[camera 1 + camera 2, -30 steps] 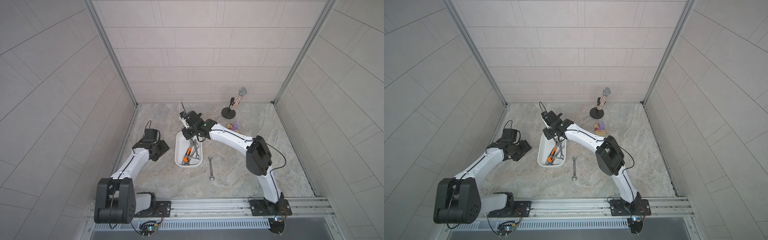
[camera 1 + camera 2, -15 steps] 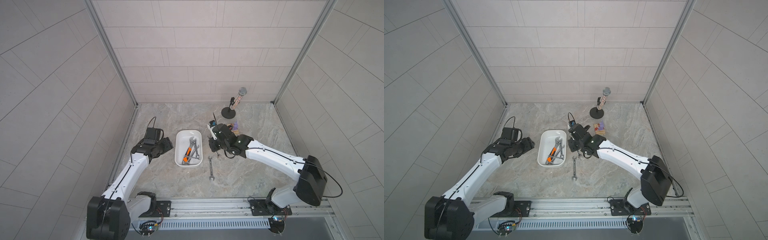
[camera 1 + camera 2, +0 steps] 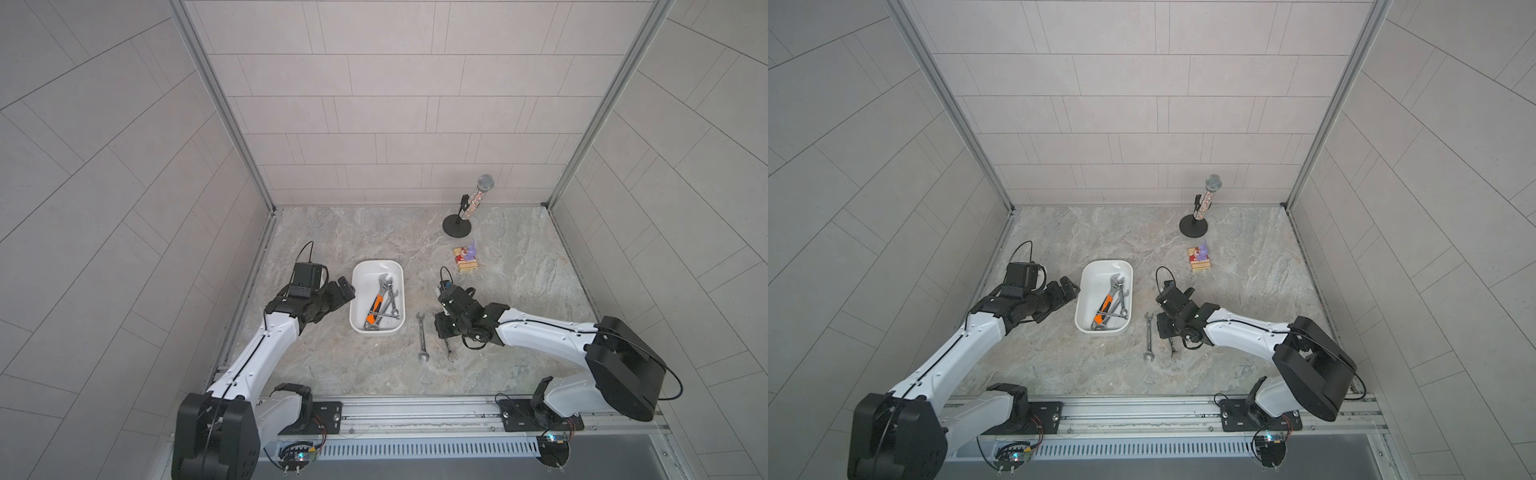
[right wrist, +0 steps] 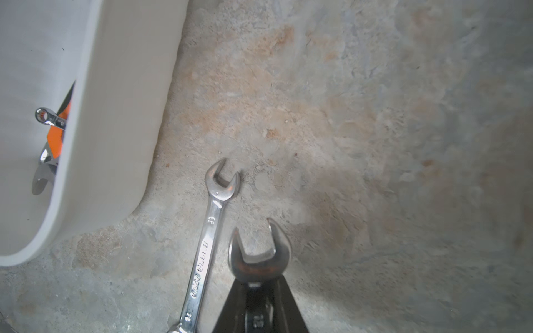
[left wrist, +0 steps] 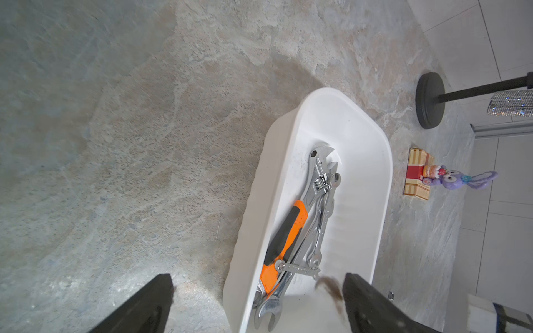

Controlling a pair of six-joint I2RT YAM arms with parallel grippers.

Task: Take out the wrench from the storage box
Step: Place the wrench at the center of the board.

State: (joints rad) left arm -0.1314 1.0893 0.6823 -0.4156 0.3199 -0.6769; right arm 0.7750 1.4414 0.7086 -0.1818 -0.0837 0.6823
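A: Walls?
B: Pale grey rectangular tiles. Back wall (image 3: 386, 104) at 12, side walls at 9 (image 3: 104, 187) and 3 (image 3: 685, 187). Aluminium posts in the corners at 11 (image 3: 253, 166) and 1 (image 3: 570, 166).
A: Floor?
B: Marbled grey-beige stone-look floor (image 3: 374, 232), matte, flat. Metal rail (image 3: 415, 409) along 6, vent grille (image 3: 415, 449) just below it.
A: Light?
B: Even, soft, faint shadows. Microphone stand (image 3: 457, 227) at 1, near the back wall.
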